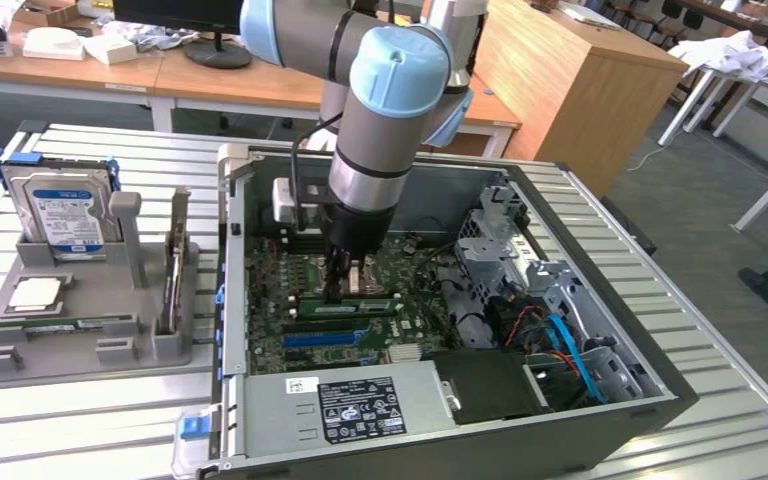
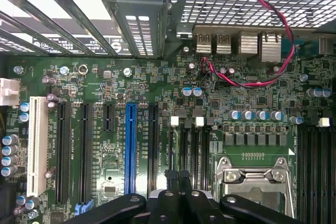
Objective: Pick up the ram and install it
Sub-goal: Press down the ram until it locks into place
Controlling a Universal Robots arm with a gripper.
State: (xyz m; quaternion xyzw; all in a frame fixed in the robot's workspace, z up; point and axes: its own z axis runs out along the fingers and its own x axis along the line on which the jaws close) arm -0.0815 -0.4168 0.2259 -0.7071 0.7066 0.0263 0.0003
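Note:
The ram (image 1: 371,303), a narrow green stick, stands on edge across the motherboard's memory slots inside the open computer case (image 1: 651,400). My gripper (image 1: 344,296) reaches straight down into the case and meets the middle of the stick's upper edge. In the wrist view the gripper (image 2: 178,174) has its black fingers (image 2: 170,192) pressed together over the dark memory slots (image 2: 190,145), with no gap between them. I cannot tell whether the fingertips pinch the stick or only rest on it.
A matching green stick (image 1: 57,325) lies on the grey holder tray (image 1: 91,365) at the exterior view's left, behind it a hard drive (image 1: 64,210). Around the slots are a blue slot strip (image 1: 320,339), the processor socket (image 2: 252,174), drive cages (image 1: 518,250) and the power supply (image 1: 344,405).

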